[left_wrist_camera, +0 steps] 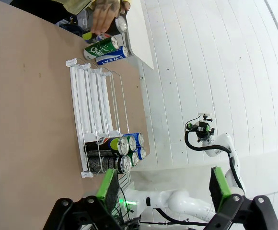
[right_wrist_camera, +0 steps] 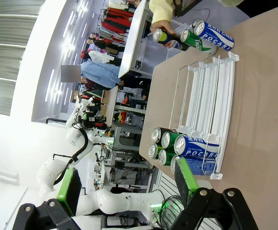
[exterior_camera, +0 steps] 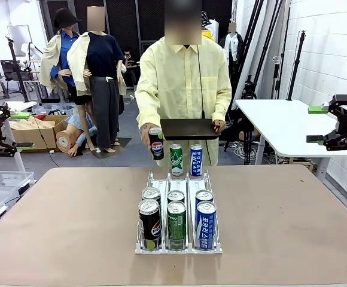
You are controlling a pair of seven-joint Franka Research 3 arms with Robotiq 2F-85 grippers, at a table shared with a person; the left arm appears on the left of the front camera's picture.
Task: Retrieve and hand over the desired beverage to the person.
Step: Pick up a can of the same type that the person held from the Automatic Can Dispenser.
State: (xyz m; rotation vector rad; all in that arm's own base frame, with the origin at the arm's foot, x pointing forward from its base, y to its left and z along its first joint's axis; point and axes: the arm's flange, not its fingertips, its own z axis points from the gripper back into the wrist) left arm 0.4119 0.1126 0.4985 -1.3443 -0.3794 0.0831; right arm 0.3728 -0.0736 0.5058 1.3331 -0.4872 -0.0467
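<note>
Brown table [exterior_camera: 293,227], white brick wall [exterior_camera: 329,48]

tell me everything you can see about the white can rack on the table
The white rack looks like plastic rails with thin wire dividers, forming three lanes running from the robot's side toward the person. It sits mid-way on the brown table. Six cans stand upright at its near end, two per lane: black, green, blue. The lanes' middles are bare. A green can and a blue can stand at its far end; whether on it or just beyond, I cannot tell.
</note>
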